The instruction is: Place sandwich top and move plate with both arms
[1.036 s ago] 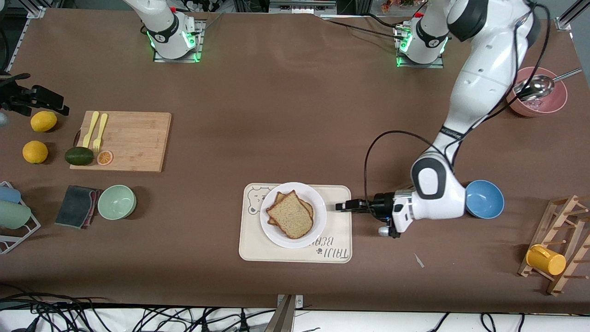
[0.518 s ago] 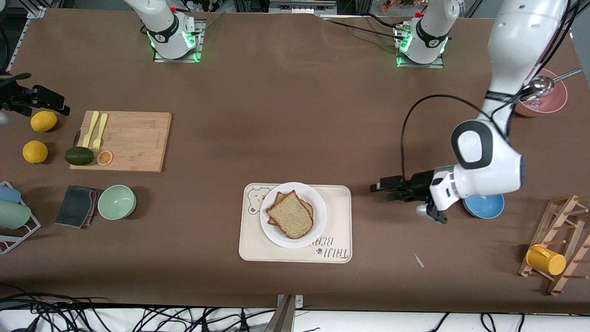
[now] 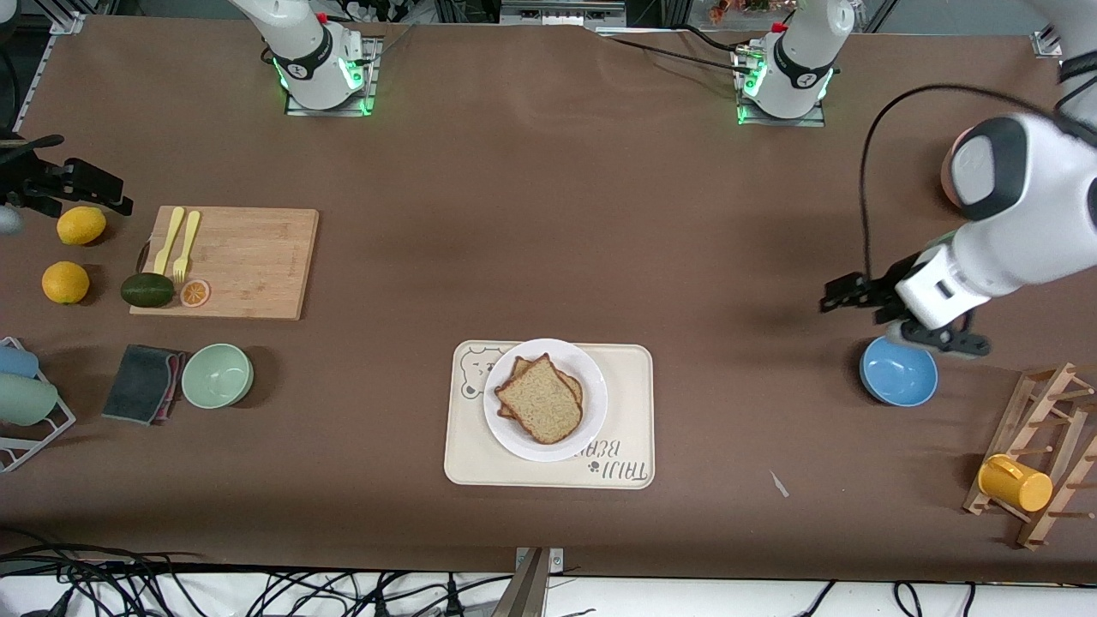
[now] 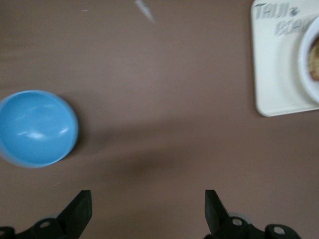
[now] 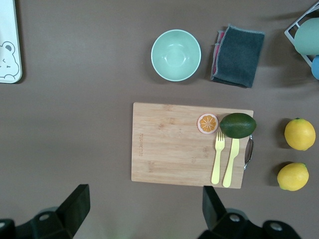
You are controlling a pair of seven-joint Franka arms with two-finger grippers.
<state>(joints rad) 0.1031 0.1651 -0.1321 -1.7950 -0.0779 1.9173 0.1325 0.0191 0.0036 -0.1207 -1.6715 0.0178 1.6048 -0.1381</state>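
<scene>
Tan sandwich top (image 3: 540, 399): laid on the darker slice on the plate (image 3: 591, 424), well clear of both sets of jaws
Change: left gripper (image 3: 836, 294) withdrawn from beside the plate to above bare table by the blue bowl (image 3: 898, 370), jaws now spread and empty
Meaning: placing judged done; plate move still to come
Right gripper (image 5: 144, 209): waiting over the cutting board (image 5: 189, 144), jaws spread
Slice axis: long axis diagonal, rounded crown probably toward the bases
Plate: resting on the bear tray (image 3: 626, 377)

Tan speckled sandwich top (image 3: 540, 399), white plate (image 3: 591, 410), cream tray (image 3: 630, 377) with seemingly a bear drawing, brown table (image 3: 531, 223).
</scene>
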